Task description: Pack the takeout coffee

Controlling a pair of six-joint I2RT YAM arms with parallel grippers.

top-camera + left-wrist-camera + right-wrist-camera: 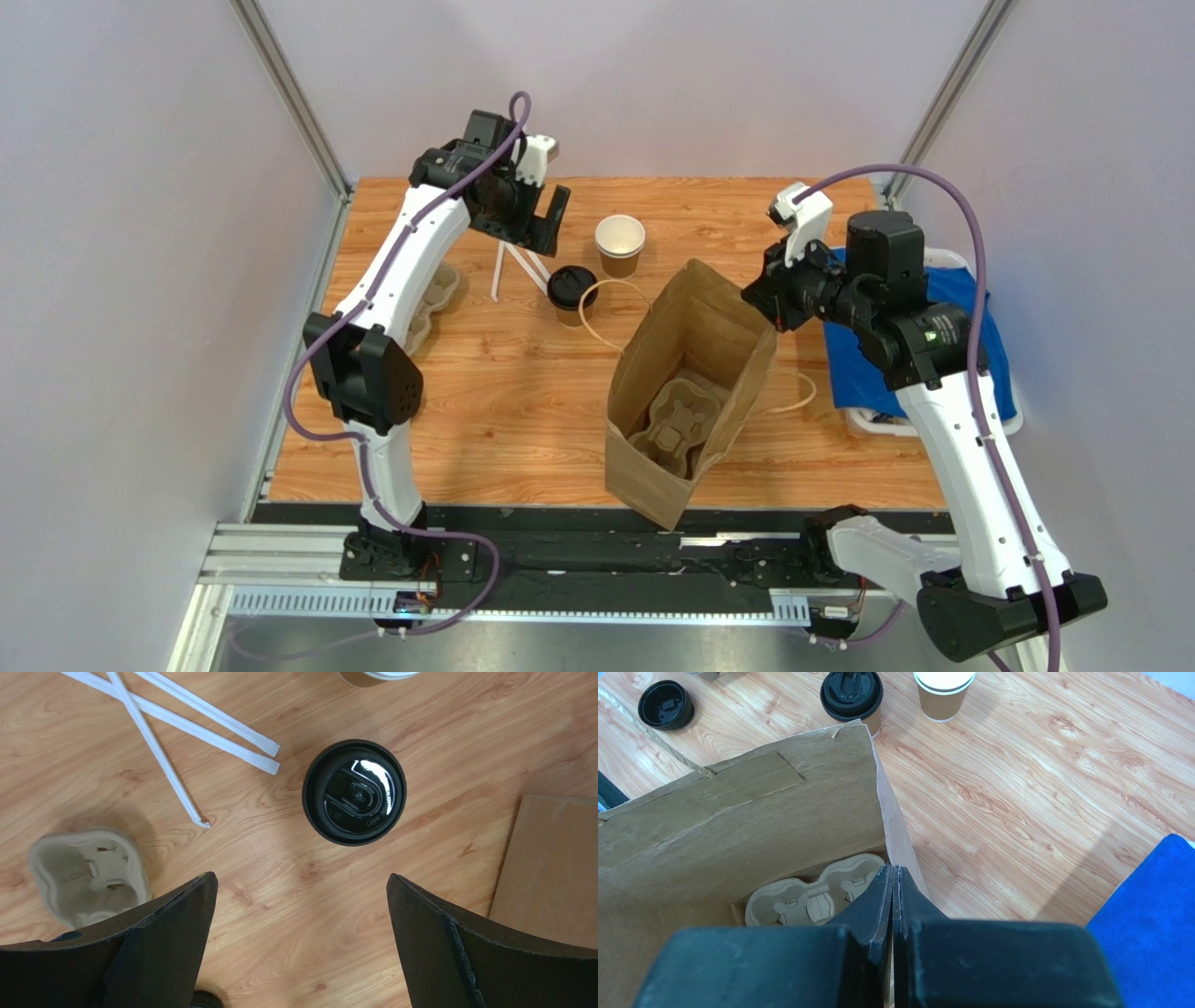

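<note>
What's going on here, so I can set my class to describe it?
Two robot arms are packing a takeout coffee. The left gripper is wide open, close to the lidded coffee cup but not touching it. The right gripper is shut on the rim of the paper bag, which stands open with a cup carrier inside. The coffee is not yet in the bag.
</note>
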